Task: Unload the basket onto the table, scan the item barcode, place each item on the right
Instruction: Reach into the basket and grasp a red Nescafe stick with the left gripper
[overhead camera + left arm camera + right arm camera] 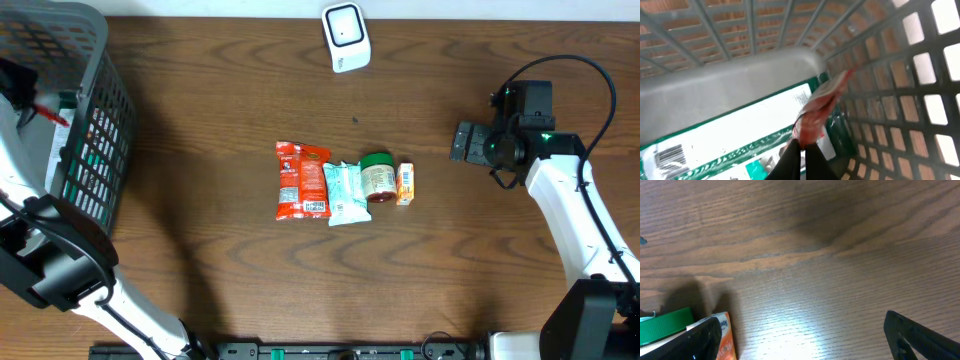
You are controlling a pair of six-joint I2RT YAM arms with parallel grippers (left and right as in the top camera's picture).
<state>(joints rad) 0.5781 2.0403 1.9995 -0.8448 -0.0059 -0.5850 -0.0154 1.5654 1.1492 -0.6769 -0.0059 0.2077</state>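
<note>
Left pincer (pixel 802 146) pinches blurred red packet (pixel 821 102).

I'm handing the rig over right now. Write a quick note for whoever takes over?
Left pincer: shut on a red and white packet, inside the grey basket, above a green and white box.
Right pincer: open, empty, over bare table beside the orange box.
Mid-table row: red packet, pale packet, green-lidded jar, orange box.
Scanner: far edge of the table, nothing near it.
Done: packet gripped. Can't tell if the row has been scanned.
Left: lift the packet out and show its barcode to the scanner.
</note>
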